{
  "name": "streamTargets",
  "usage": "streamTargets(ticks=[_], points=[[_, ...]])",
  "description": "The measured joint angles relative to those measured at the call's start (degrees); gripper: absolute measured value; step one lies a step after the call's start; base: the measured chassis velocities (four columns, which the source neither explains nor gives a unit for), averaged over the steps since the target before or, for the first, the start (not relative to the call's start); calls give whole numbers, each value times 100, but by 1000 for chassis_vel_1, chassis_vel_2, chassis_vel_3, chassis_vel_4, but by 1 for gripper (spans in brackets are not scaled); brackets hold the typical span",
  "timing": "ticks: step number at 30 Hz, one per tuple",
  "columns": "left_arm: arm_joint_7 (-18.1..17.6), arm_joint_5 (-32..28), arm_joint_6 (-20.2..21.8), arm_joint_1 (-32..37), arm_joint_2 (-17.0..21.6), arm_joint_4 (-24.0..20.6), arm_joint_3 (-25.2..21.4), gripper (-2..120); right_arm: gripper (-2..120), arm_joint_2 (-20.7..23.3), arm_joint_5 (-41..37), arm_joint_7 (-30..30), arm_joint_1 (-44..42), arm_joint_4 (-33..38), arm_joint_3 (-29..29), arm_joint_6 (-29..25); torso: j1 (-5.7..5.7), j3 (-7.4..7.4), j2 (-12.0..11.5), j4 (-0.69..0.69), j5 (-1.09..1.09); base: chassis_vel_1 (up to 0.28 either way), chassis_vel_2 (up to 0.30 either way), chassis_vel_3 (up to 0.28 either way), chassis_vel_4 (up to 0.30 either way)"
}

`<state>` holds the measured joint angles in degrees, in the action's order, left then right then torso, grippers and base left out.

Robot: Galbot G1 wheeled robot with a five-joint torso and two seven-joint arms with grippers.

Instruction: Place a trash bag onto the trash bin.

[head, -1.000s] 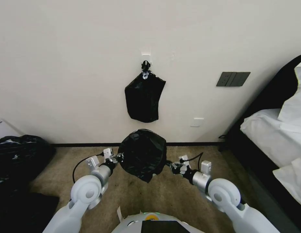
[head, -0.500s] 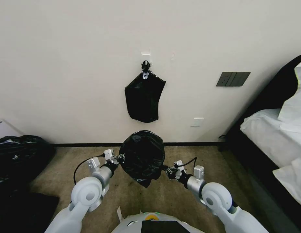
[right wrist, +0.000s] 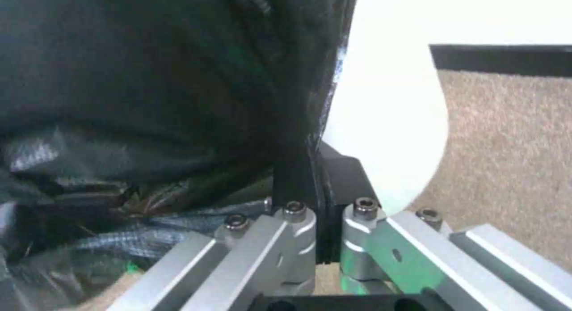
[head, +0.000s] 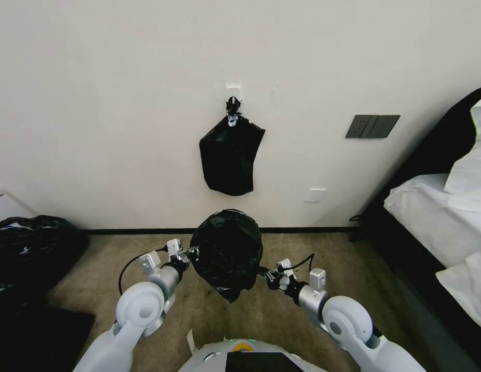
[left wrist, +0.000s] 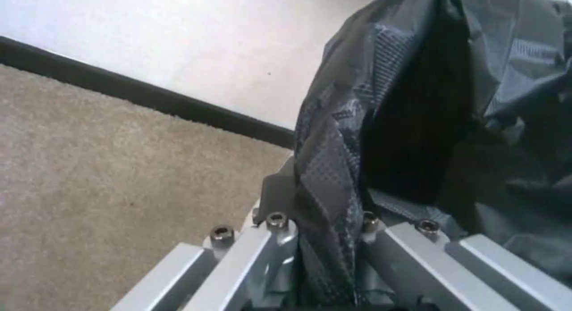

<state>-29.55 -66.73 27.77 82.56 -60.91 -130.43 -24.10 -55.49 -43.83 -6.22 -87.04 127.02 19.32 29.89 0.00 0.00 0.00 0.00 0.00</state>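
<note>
The thin, glossy, crinkled black plastic trash bag [head: 227,253] is hanging stretched between the two sets of fingers, ballooning over the small cream-white round plastic trash bin [right wrist: 387,136], which is peeking out just beyond the right fingers; the bag is looking draped over the bin already, with seating around the rim probably left; the left gripper [head: 190,252] is pinching one edge of the film; the right gripper [head: 264,274] is clamping the opposite edge, above the tan carpet floor [head: 281,310].
</note>
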Motion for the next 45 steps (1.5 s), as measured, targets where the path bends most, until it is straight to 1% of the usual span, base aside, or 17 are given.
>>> streamTargets(ticks=[4,6,7,11,12,14,16,18,20,21,24,25,28,32,41,44,45], points=[[5,5,1,-67,-4,66,3,2,8,42,-71,-1,-84,116,112,-1,0,0,0,-1,-1,0,0,0,0],[13,-1,2,-140,-1,146,-12,2,20,75,-120,17,-158,180,237,-1,0,0,0,0,0,0,0,0,0],[13,-1,2,-140,-1,146,-12,2,20,75,-120,17,-158,180,237,-1,0,0,0,0,0,0,0,0,0],[13,-21,-1,-255,23,265,-58,2,35,145,-197,42,-281,251,432,2,0,0,0,0,1,0,0,0,0],[13,-21,-1,-255,23,265,-58,2,35,145,-197,42,-281,251,432,2,0,0,0,0,1,0,0,0,0],[10,-39,-10,-348,36,365,-85,2,46,187,-261,43,-397,364,552,10,0,0,0,-1,0,0,0,0,0],[6,-44,-13,-379,38,397,-95,2,48,197,-283,43,-441,422,582,19,0,0,0,-1,0,0,0,0,0],[-8,-67,-28,-456,37,465,-109,2,60,209,-325,26,-583,602,623,73,0,0,0,0,0,0,0,0,0],[-15,-72,-32,-471,35,475,-110,2,63,208,-337,21,-615,646,623,85,0,0,0,0,0,0,0,0,0],[-40,-101,-40,-504,30,482,-112,2,70,196,-369,15,-692,739,595,113,0,0,0,-1,-1,0,0,0,0],[-99,-150,-45,-543,20,476,-108,2,82,130,-457,16,-750,803,463,187,0,0,0,-1,-1,0,0,0,0],[-99,-150,-45,-543,20,476,-108,2,82,130,-457,16,-750,803,463,187,0,0,0,-1,-1,0,0,0,0],[-138,-159,-46,-541,13,401,-84,2,97,-41,-558,115,-678,718,181,242,0,0,0,0,0,0,0,0,0],[-141,-157,-46,-486,12,353,-76,2,100,-164,-815,246,-563,610,84,264,0,0,0,0,0,0,0,0,0],[-134,-140,-43,-401,0,307,-76,2,99,-198,-921,274,-445,551,37,272,0,0,0,0,0,0,0,0,0],[-129,-136,-40,-392,-9,289,-75,2,84,-205,-921,267,-429,524,-10,272,0,0,0,0,0,0,0,0,0],[-129,-136,-40,-392,-9,289,-75,2,84,-205,-921,267,-429,524,-10,272,0,0,0,0,0,0,0,0,0]])
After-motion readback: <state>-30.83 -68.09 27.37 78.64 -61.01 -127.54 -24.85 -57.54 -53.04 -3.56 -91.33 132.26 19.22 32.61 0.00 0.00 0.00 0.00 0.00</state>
